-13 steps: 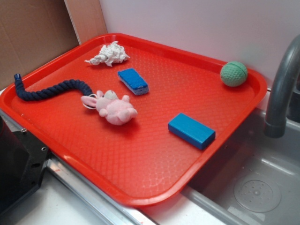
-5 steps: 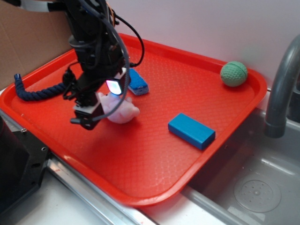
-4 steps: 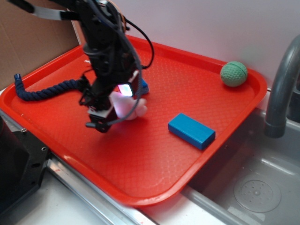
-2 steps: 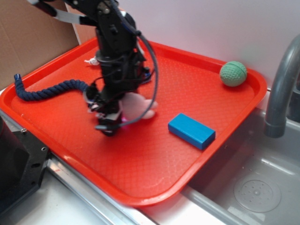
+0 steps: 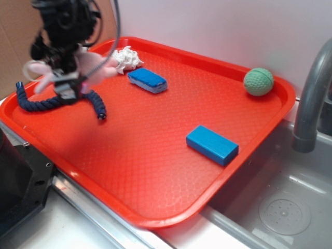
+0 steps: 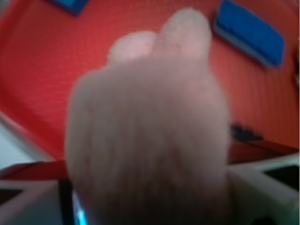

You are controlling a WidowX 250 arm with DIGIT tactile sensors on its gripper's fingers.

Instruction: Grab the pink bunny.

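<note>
The pink bunny [image 5: 98, 71] hangs in the air above the left part of the red tray [image 5: 155, 171], one ear [image 5: 35, 66] sticking out to the left. My gripper [image 5: 70, 78] is shut on the bunny and holds it well clear of the tray floor. In the wrist view the bunny [image 6: 147, 136] fills most of the picture, blurred and very close, between the two pale fingers [image 6: 255, 187] at the bottom corners. Its shadow falls on the tray beneath.
A dark blue rope [image 5: 52, 101] lies under the gripper at the tray's left. A white cloth wad [image 5: 127, 58] and a blue sponge [image 5: 148, 80] sit at the back, a blue block [image 5: 211, 144] mid-right, a green ball [image 5: 258, 81] at the far corner. A grey faucet [image 5: 311, 98] and sink [image 5: 280, 207] are on the right.
The arm came down over the bunny, closed on it, and has since lifted it up and to the left, off the tray floor. The blue sponge has shifted a little.
</note>
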